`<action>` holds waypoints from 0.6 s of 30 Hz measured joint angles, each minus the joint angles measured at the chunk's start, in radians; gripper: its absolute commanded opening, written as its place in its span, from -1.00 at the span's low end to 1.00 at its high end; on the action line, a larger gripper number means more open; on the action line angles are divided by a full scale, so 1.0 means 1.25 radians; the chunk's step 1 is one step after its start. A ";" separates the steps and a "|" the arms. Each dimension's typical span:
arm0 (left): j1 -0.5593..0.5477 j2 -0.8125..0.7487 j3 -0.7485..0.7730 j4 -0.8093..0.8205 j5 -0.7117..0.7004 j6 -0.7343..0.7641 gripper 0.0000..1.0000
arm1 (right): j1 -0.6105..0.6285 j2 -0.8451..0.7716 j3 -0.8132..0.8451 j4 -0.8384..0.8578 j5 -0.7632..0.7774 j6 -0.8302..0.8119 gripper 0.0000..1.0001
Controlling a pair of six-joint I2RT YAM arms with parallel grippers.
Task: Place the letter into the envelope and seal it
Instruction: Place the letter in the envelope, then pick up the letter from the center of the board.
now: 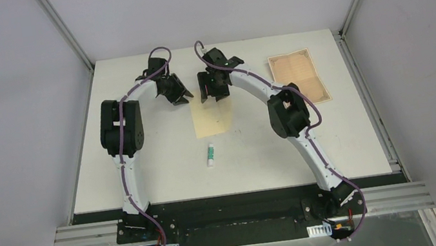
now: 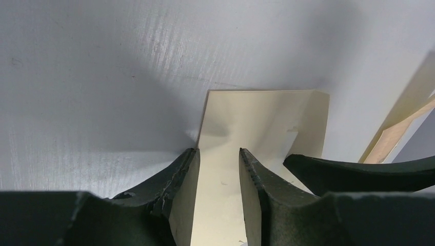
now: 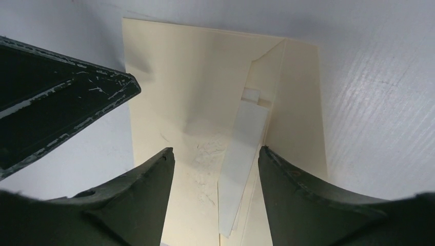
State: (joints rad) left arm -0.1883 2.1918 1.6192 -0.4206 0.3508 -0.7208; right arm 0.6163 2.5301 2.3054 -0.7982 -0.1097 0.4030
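left fingers (image 2: 172,184) and right fingers (image 3: 295,195), both spread open and holding nothing, straddle the far end of the cream envelope (image 1: 214,120), which lies mid-tabletop with its flap open. the bordered tan tray (image 1: 300,77) lies well apart at far right. step in hand: likely preparing the envelope mouth; next, the right arm must keep working at the envelope.

Cream envelope (image 1: 212,120) lies centre; tan tray (image 1: 300,77) far-right.

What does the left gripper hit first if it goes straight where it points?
The cream paper, lying flat on the table: the left gripper points down at it with open jaws over its far part. Gap looks small, but depth is unclear.
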 measured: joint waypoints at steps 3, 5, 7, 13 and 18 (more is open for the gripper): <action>0.000 0.000 0.006 -0.005 0.000 0.000 -0.23 | -0.010 -0.012 0.000 -0.006 -0.009 -0.001 0.29; 0.000 0.000 0.012 -0.005 0.000 0.000 -0.19 | -0.017 -0.028 -0.004 -0.006 -0.010 -0.001 0.29; 0.000 0.000 0.021 -0.006 0.000 0.001 -0.16 | -0.027 -0.056 -0.017 -0.006 -0.015 0.000 0.29; 0.000 -0.006 0.034 -0.009 0.010 0.002 0.06 | -0.070 -0.215 -0.152 0.012 -0.016 0.018 0.31; -0.002 -0.045 0.028 -0.013 0.031 0.000 0.22 | -0.125 -0.413 -0.375 0.074 -0.013 0.059 0.35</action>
State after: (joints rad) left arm -0.1913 2.1357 1.6539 -0.4374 0.3897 -0.7208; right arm 0.4603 2.0144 1.8370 -0.7055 -0.1253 0.4767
